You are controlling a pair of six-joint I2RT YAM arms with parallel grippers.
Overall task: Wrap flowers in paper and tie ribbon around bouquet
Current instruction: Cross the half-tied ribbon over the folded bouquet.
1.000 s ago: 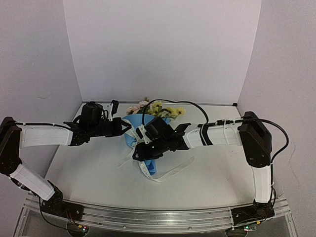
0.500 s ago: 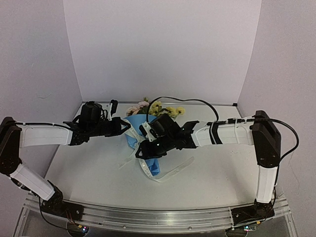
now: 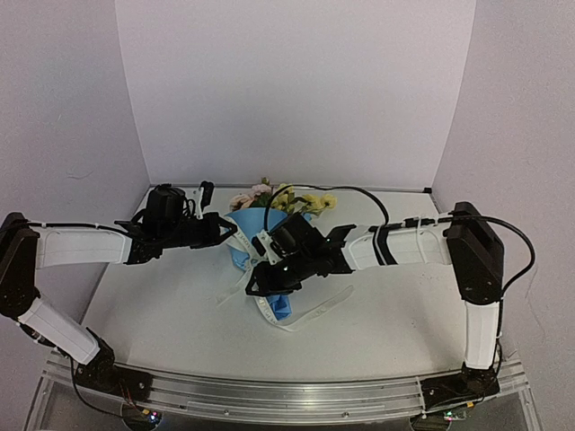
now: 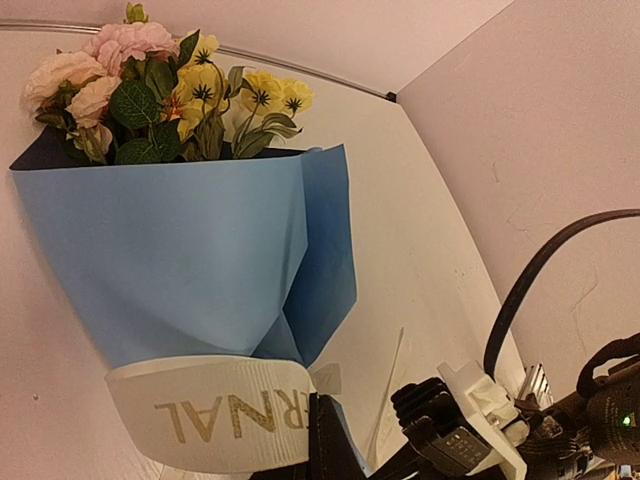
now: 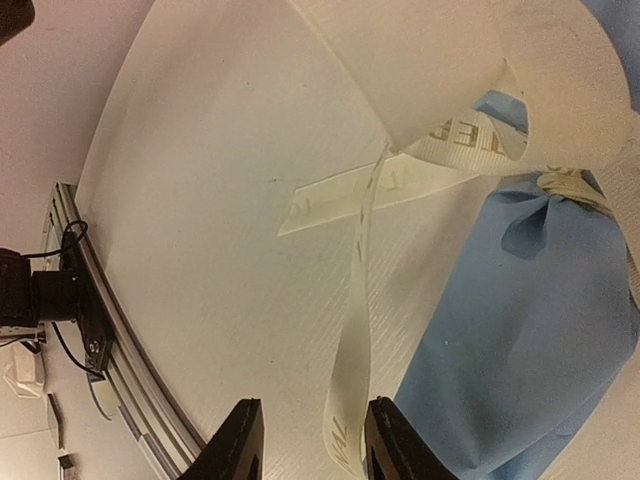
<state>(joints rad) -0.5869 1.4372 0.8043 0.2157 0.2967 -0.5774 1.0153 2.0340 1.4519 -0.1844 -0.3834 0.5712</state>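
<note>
The bouquet [image 4: 170,260] is a blue paper cone lying on the table, with pink and yellow flowers [image 4: 150,90] above its rim. A cream ribbon [image 4: 200,415] with gold letters bands the narrow lower part of the paper [image 3: 241,250]. My left gripper [image 4: 325,425] is shut on that ribbon beside the cone, seen from above at the cone's left [image 3: 231,235]. My right gripper [image 5: 312,445] hovers over the cone's tip [image 5: 520,330], also visible from above [image 3: 254,285]. Its jaws stand open around a loose hanging ribbon strand [image 5: 352,390], which lies close to the right finger [image 5: 395,445].
A ribbon tail [image 3: 305,312] trails over the white table toward the front right. The metal rail [image 5: 105,335] runs along the near table edge. White walls [image 3: 296,90] close in the back and both sides. The right arm's wrist [image 4: 465,430] sits close beside the left gripper.
The right arm swung out and back a little, and its jaws narrowed slightly around the hanging ribbon strand. The left arm and the bouquet stayed put.
</note>
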